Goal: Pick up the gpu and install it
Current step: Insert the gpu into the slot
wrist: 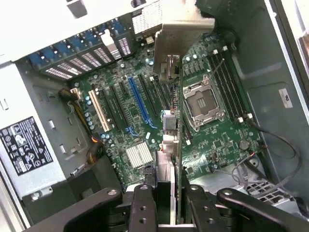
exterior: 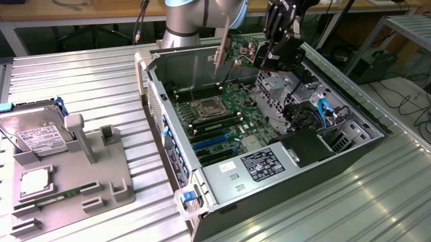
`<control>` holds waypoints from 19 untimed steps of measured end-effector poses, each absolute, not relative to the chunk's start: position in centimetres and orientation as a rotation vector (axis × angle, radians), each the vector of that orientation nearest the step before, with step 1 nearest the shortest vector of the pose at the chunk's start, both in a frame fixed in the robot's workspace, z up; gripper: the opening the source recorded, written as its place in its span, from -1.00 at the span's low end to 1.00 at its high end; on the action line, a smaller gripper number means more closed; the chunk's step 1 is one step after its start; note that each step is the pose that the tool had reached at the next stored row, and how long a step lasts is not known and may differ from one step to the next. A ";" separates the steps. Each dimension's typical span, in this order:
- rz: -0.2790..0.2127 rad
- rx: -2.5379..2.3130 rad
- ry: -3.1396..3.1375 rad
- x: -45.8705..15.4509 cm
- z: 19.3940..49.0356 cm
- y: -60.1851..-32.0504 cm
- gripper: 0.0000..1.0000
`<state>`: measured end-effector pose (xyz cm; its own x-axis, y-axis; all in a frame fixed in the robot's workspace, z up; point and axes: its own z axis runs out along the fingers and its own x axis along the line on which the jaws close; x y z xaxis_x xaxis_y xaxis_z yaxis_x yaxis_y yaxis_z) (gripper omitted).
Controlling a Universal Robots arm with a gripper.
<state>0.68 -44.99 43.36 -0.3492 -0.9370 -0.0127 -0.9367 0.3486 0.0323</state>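
My gripper (exterior: 268, 54) is shut on the gpu (exterior: 241, 49), a thin card held on edge high above the open computer case (exterior: 153, 96). Its long pale metal bracket (exterior: 221, 50) points down toward the motherboard (exterior: 219, 113). In the wrist view the gpu (wrist: 170, 140) runs edge-on from between my fingers (wrist: 144, 205) out to the bracket (wrist: 176, 46). It hovers over the motherboard (wrist: 212, 130), just beside the blue expansion slot (wrist: 137, 104) and near the empty CPU socket (wrist: 203, 101).
A grey fixture tray (exterior: 108, 171) on the exterior view's left carries a silver hard drive (exterior: 39, 135) and a green memory stick (exterior: 60, 197). Inside the case sit the power supply (exterior: 259, 166), a black drive cage (exterior: 306, 146) and blue cables (exterior: 323, 112).
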 end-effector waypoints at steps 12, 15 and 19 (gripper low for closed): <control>-0.050 2.005 -2.405 0.7 43.3 -45.0 -0.44; -0.049 2.049 -2.369 0.7 43.3 -45.0 -0.44; -0.044 2.085 -2.341 0.7 43.3 -45.0 -0.44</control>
